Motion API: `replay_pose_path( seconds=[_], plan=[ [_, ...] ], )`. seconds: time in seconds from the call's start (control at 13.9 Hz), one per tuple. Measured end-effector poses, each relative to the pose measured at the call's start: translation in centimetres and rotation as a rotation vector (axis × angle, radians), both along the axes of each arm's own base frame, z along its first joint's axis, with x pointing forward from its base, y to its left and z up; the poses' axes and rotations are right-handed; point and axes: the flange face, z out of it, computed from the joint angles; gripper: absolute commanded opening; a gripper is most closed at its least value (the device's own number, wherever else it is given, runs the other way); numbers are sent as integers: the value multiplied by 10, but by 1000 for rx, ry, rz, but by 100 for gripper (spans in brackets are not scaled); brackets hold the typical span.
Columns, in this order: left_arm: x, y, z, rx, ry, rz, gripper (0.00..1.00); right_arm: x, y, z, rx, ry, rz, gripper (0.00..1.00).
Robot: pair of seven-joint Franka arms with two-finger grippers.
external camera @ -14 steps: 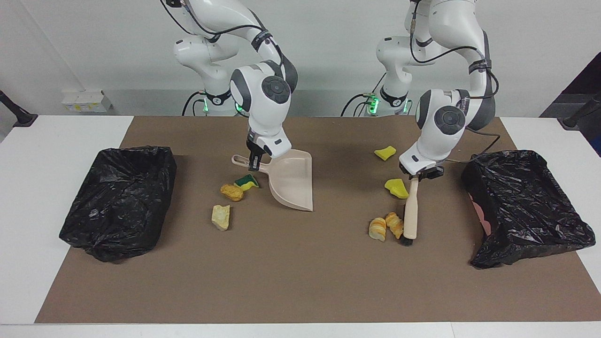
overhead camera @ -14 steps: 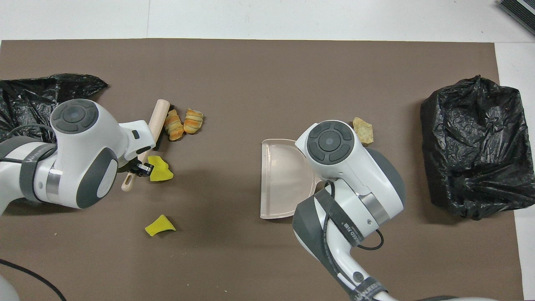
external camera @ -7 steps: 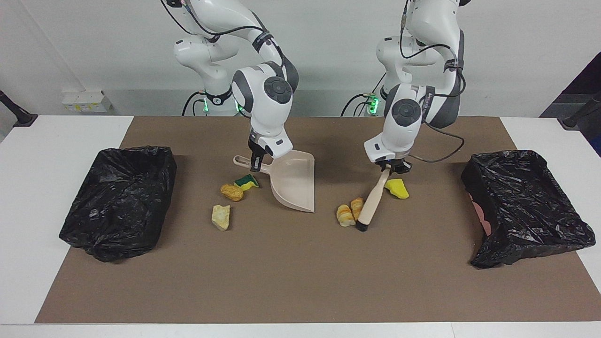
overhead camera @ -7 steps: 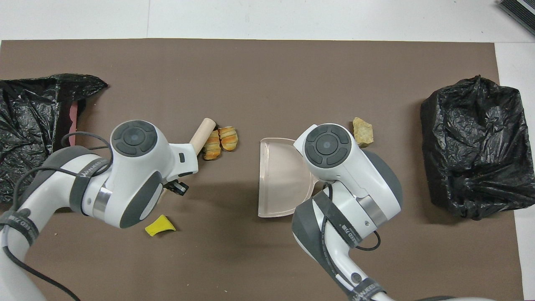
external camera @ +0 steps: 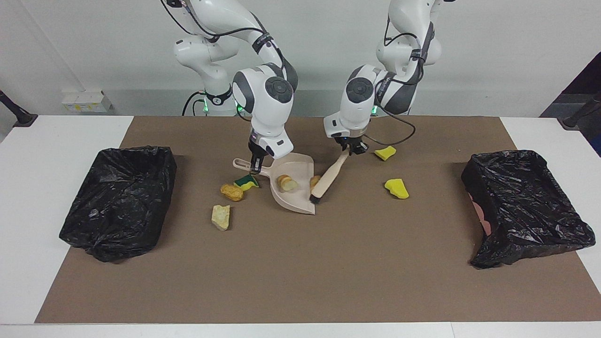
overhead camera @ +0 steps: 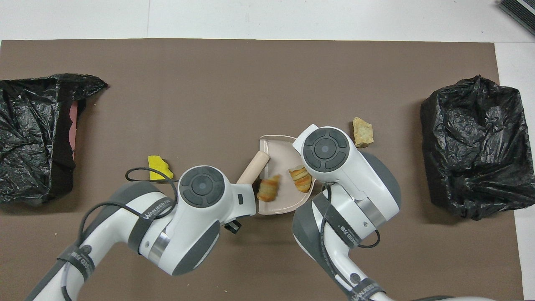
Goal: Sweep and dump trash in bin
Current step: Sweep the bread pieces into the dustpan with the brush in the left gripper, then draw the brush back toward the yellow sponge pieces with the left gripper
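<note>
My right gripper (external camera: 255, 165) is shut on the handle of the beige dustpan (external camera: 296, 199), which rests on the mat. Two golden-brown bread lumps (external camera: 285, 183) (overhead camera: 268, 189) lie in the pan. My left gripper (external camera: 350, 150) is shut on the beige brush (external camera: 328, 176), whose dark bristle end sits at the pan's mouth. More trash lies loose on the mat. A green-and-yellow sponge (external camera: 247, 181), a golden lump (external camera: 232, 192) and a pale chunk (external camera: 220, 217) lie beside the pan toward the right arm's end. Two yellow sponge pieces (external camera: 385, 152) (external camera: 396, 188) lie toward the left arm's end.
A bin lined with a black bag (external camera: 117, 197) stands at the right arm's end of the brown mat. Another bag-lined bin (external camera: 521, 202) stands at the left arm's end. In the overhead view both wrists cover their grippers and part of the dustpan (overhead camera: 276, 146).
My left arm has swept the brush across the mat toward the right arm's end, pushing the two bread lumps into the dustpan. The dustpan has barely moved.
</note>
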Motion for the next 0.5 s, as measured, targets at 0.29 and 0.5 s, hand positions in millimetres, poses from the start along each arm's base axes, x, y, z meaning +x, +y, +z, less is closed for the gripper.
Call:
replay_pose_path(
  seconds=[0.29, 0.5],
  plan=[
    [-11, -15, 18, 7, 9, 90, 0, 0, 0, -1, 5, -8, -5, 0],
    [-4, 4, 41, 86, 0, 368, 0, 0, 0, -1, 5, -8, -5, 0]
  ],
)
